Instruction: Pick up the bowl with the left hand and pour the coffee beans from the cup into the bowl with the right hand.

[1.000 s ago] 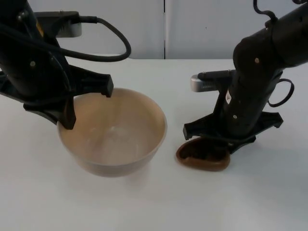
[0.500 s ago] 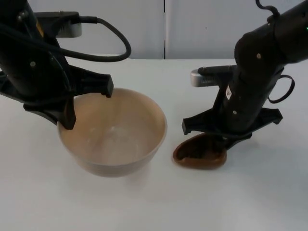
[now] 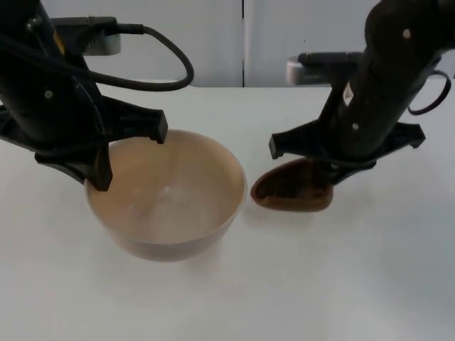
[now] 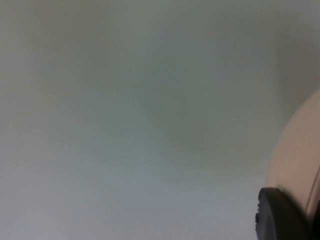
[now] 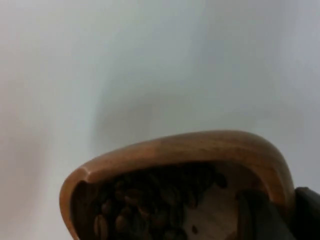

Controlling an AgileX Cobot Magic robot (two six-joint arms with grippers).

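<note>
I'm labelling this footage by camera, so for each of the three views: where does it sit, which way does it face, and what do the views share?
Top view: fixed, looking down and forward; both arms, left gripper on the bowl, right gripper holding the cup.
Left wrist view: along the gripper onto the table; black fingertip against the bowl's rim.
Right wrist view: along the gripper into the cup of coffee beans.
Shared: bowl, cup.

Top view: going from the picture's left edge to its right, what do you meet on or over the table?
Left gripper on the bowl's rim → bowl → cup of coffee beans → right gripper holding the cup.
</note>
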